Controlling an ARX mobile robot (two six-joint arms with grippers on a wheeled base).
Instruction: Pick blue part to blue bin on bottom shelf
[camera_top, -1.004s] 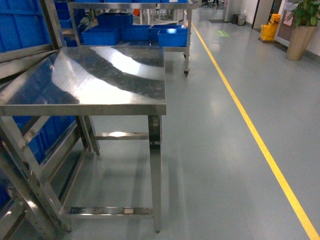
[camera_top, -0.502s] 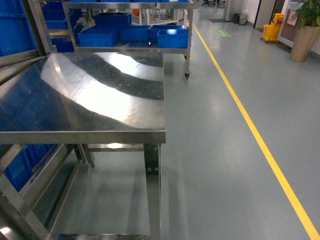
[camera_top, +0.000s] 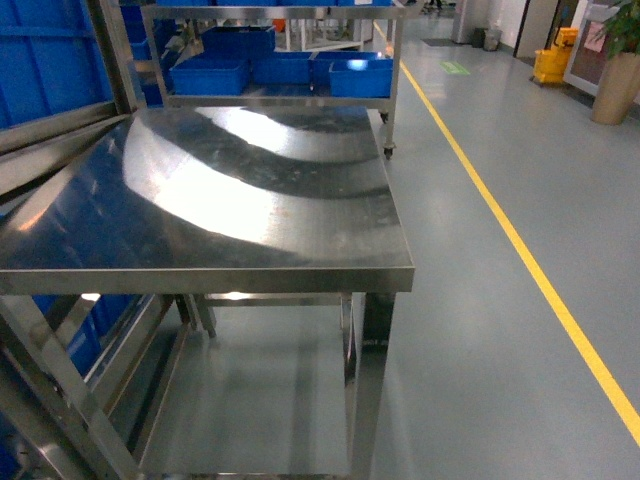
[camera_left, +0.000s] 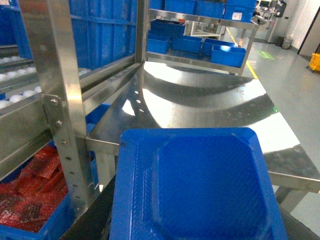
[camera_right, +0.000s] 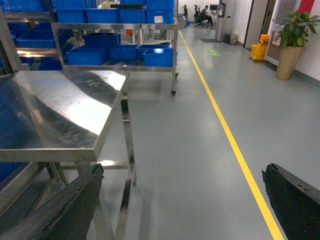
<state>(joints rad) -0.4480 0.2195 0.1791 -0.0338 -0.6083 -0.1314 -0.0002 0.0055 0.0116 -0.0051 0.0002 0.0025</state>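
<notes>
Clearly, the blue part (camera_left: 192, 185) is seen large and close in the left wrist view, apparently carried by the left arm in front of the steel counter (camera_left: 210, 100), though whether the left jaws are clamped on it cannot be told. The right jaws (camera_right: 185, 200) are spread wide and empty. The part should be kept level and steered clear of the rack post (camera_left: 60, 100) toward the bottom shelf.

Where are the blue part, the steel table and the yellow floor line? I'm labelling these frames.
blue part (camera_left: 200, 185): left wrist view, its recessed middle.
steel table (camera_top: 250, 200): head view, bare top.
yellow floor line (camera_top: 520, 245): head view, mid-stripe.
</notes>
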